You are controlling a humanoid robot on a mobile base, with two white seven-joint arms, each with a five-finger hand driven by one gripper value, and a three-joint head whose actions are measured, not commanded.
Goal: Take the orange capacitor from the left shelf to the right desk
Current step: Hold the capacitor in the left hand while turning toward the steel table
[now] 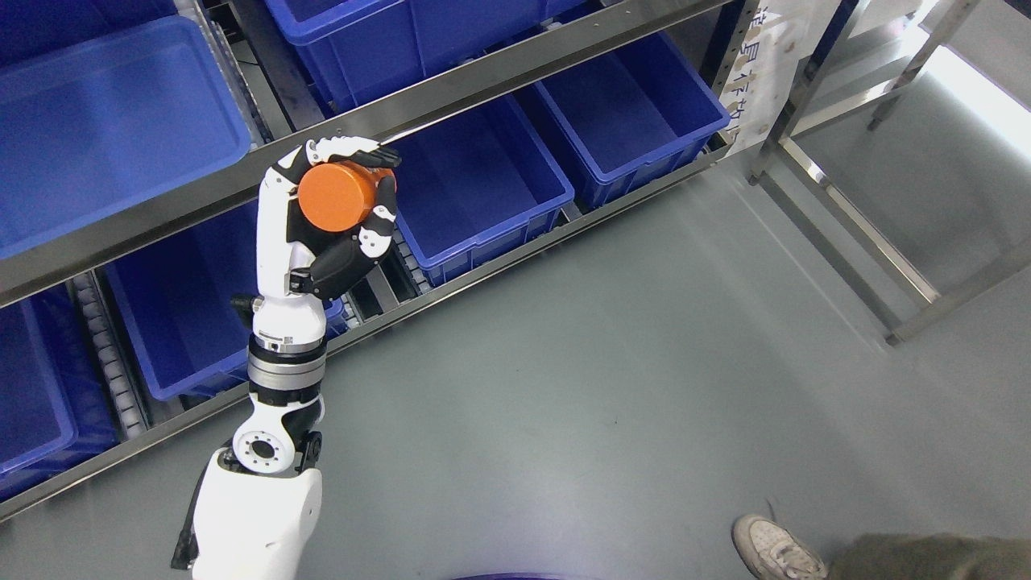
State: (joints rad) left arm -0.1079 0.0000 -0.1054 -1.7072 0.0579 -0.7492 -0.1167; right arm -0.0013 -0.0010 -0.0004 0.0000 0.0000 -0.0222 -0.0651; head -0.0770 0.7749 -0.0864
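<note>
One arm only is seen at work: the left hand [334, 213] is raised in front of the shelf [451, 84], its fingers [354, 147] wrapped around the orange capacitor [337, 196], which is held clear of the blue bins [475, 185] and touches none of them. The cylinder is clasped from several sides with its flat face turned up toward the camera, presumably so that it cannot slip during the carry. The steel-framed table [854, 217] at the right stands well apart and has not yet been reached; a person's shoe [773, 548] is seen at the lower right.
</note>
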